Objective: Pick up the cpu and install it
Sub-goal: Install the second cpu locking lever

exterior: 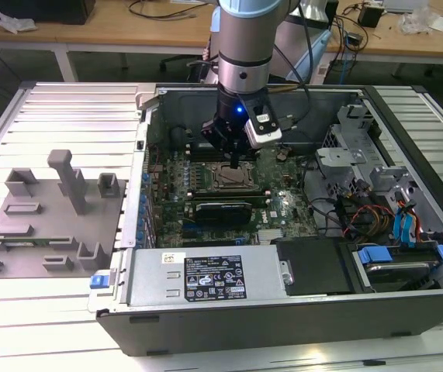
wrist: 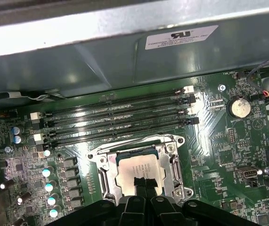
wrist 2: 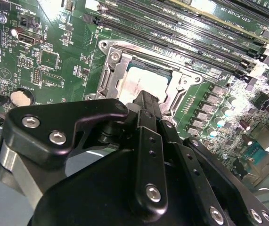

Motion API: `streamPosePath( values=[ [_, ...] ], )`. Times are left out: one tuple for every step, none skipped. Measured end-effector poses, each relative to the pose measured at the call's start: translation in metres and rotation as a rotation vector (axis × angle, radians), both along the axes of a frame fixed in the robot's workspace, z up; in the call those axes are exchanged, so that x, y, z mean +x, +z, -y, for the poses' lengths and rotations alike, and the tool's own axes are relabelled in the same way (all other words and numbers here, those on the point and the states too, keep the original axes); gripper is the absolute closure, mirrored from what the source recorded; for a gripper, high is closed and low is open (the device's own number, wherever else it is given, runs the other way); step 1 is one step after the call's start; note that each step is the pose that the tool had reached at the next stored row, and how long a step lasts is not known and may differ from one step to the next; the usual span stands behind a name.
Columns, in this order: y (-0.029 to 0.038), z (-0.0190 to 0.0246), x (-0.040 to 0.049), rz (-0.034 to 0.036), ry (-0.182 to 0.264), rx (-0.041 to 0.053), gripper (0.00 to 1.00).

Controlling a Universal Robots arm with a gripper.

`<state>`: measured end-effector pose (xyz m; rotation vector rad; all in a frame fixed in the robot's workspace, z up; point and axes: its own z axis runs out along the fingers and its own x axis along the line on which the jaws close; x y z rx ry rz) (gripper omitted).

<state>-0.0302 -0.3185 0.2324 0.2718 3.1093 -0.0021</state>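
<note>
One tool (exterior: 239, 161) hangs over the motherboard (exterior: 205, 174) socket (wrist: 140, 169), fingertips close together at the cpu (wrist: 136, 168) seated in that frame; they do not grip it.

Colours & patterns, open PC case w/ arm over the board

The motherboard (exterior: 205, 194) is dark green w/ fine pale traces; the cpu (wrist: 140, 170) has a silvery-white top w/ faint grey print, framed by the bright silver socket bracket (wrist: 101, 167); the memory slots (wrist: 115, 120) are black w/ white end clips; the coin battery (wrist: 240, 107) is silver; the capacitors (wrist: 46, 173) are pale blue-topped; the gripper (wrist: 142, 184) is matte black w/ silver screws in both wrist views; the arm (exterior: 244, 46) is silver w/ a light-blue cap & a blue light; the fixture blocks (exterior: 50, 209) are plain grey; the power supply (exterior: 205, 275) is grey w/ a black label; the drive tabs (exterior: 376, 254) are blue.
</note>
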Motion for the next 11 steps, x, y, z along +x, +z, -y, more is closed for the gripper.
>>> streamPosePath(
  values=[
    [0.0,0.0,0.0,0.0,0.0,0.0,0.89],
    [0.0001,0.0003,-0.0001,-0.0002,0.0,-0.0002,0.89],
    [0.0002,0.001,-0.0001,-0.0002,0.0,-0.0003,0.89],
    [0.0001,0.0016,-0.0001,-0.0001,0.0,-0.0001,0.89],
    [0.0001,0.0025,0.0,-0.0001,0.0,-0.0002,0.89],
    [0.0001,0.004,0.0,-0.0002,0.0,-0.0001,0.89],
    [0.0001,0.0059,0.0,-0.0001,0.0,-0.0001,0.89],
    [0.0,0.0072,0.0,-0.0001,0.0,0.0,0.89],
    [0.0,0.0086,0.0,-0.0001,0.0,-0.0001,0.89],
    [0.0001,0.0107,0.0,-0.0001,0.0,-0.0001,0.89],
    [0.0001,0.0119,0.0,-0.0001,0.0,-0.0001,0.89]
  ],
)
